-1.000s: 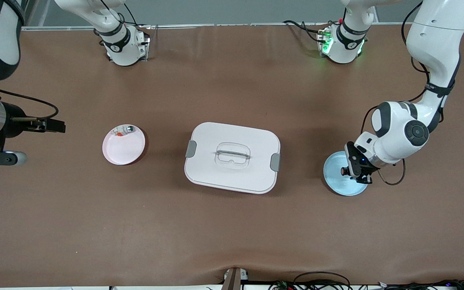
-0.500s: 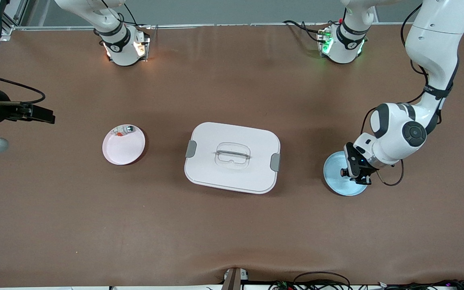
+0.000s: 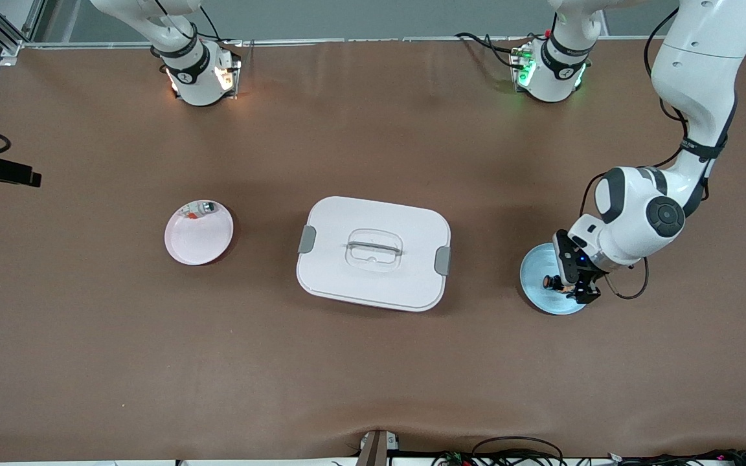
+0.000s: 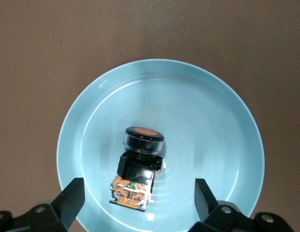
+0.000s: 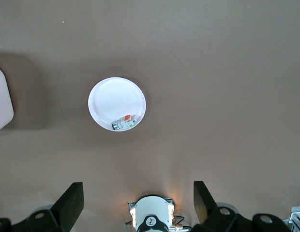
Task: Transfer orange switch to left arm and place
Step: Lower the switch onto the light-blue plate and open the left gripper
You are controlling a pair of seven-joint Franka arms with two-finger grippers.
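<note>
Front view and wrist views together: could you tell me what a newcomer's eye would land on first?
The big white box sits mid-table. Toward the left arm's end, the orange switch lies in a blue plate, with the left gripper open just above it. The right gripper, also open, waits high over the table's other end, above a pink plate.

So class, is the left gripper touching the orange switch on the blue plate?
Apart. In the left wrist view the left gripper stands open, and blue plate shows between each finger and the orange switch.

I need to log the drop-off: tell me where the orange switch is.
The orange switch lies on the light blue plate toward the left arm's end of the table, beside the box, directly under the open left gripper.
</note>
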